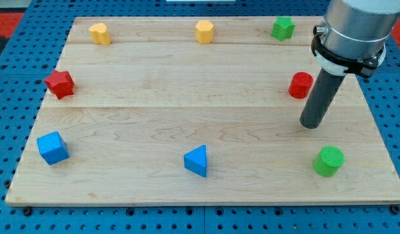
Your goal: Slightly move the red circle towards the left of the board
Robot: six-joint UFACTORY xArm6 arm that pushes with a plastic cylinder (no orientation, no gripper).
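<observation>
Tip (310, 125) just below red circle (300, 85), green circle (328, 161) nearby below

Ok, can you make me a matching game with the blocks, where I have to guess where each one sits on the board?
Blocks:
1. red circle
2. blue cube
3. green star
4. blue triangle

Places:
A. the view's bottom, near the middle
B. the view's top right
C. the view's right, just up and left of my tip
D. the view's bottom left

Pairs: 1-C, 2-D, 3-B, 4-A

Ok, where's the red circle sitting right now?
The red circle sits near the view's right edge of the board, below the green star, with my tip just below and right of it.
</observation>
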